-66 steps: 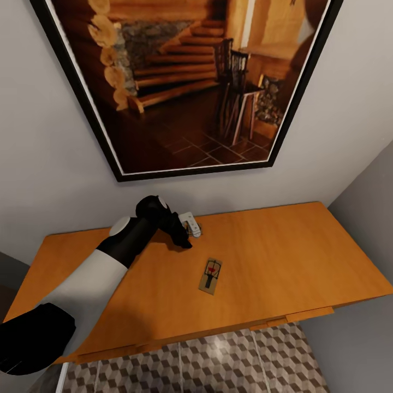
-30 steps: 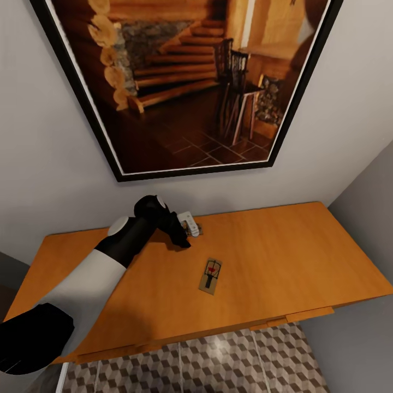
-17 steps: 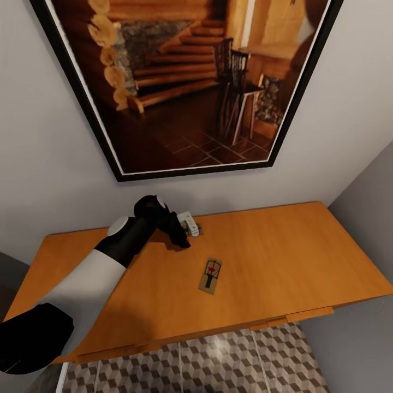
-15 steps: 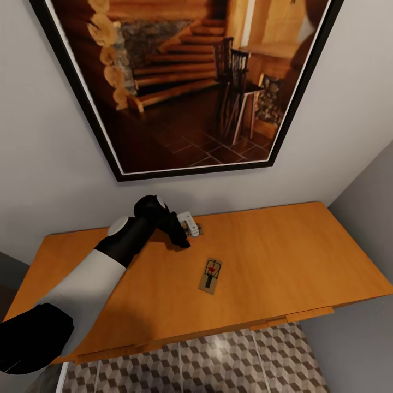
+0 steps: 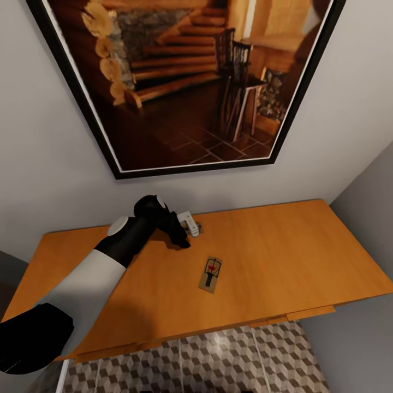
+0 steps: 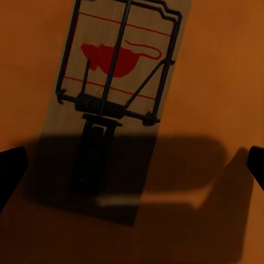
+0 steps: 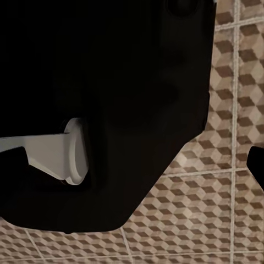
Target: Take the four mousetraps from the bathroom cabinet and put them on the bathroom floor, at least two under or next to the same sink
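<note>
Two mousetraps lie on the orange-brown cabinet top (image 5: 284, 251). One mousetrap (image 5: 210, 274) lies free near the middle. The other mousetrap (image 6: 118, 82), with a red mouse print and a dark wire bar, lies close to the wall and is just visible past my fingers (image 5: 198, 226). My left gripper (image 5: 192, 227) (image 6: 132, 170) hovers right over it, open, its dark fingertips (image 6: 11, 170) spread wider than the board. My right gripper (image 7: 132, 170) hangs low over the cube-pattern floor tiles (image 7: 220, 220), open and holding nothing.
A large black-framed picture (image 5: 180, 82) hangs on the wall just behind the cabinet. A grey wall (image 5: 365, 218) closes off the right side. Cube-pattern floor (image 5: 218, 360) shows below the cabinet's front edge. A dark robot part (image 7: 110, 99) blocks much of the right wrist view.
The head camera has shifted slightly. The left gripper has stayed almost still over the rear mousetrap and stays open. Both mousetraps lie where they were.
</note>
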You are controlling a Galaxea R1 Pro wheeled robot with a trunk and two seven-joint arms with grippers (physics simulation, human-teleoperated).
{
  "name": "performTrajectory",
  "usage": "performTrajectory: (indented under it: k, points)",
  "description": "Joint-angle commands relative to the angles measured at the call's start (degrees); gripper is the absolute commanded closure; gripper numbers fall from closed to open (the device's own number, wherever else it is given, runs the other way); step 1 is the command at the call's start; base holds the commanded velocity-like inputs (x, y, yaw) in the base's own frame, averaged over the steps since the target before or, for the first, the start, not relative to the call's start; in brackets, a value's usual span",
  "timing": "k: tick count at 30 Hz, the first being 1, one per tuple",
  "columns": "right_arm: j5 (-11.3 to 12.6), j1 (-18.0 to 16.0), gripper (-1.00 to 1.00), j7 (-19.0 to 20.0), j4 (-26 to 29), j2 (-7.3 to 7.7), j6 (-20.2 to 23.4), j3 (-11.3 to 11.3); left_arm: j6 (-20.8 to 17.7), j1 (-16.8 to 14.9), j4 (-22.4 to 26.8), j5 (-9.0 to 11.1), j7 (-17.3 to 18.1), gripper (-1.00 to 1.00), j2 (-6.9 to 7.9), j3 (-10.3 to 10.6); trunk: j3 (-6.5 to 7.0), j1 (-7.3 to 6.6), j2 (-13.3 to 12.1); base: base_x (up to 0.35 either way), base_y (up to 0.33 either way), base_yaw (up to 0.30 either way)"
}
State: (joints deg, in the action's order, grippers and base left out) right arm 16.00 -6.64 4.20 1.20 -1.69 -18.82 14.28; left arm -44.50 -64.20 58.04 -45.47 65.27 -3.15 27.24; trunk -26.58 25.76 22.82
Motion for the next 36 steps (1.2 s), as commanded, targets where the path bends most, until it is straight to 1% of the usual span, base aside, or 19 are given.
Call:
performTrajectory:
  k: [1, 9, 36]
  points:
    - [0.61, -0.04, -1.0, 0.28, -0.09, -0.03, -0.25, 0.31, -0.41, -0.05, 0.06, -0.47, 0.47, -1.0, -0.02, 0.01, -0.15, 0.03, 0.1, 0.0, 0.0, 0.0]
    - [0.61, -0.04, -1.0, 0.28, -0.09, -0.07, -0.25, 0.31, -0.41, -0.05, 0.06, -0.5, 0.47, -1.0, -0.02, 0.0, -0.52, 0.03, 0.1, 0.0, 0.0, 0.0]
    - [0.58, -0.04, -1.0, 0.28, -0.12, 0.0, -0.25, 0.31, -0.41, -0.05, -0.62, -0.5, 0.47, -1.0, 0.01, 0.01, -0.56, 0.03, 0.1, 0.0, 0.0, 0.0]
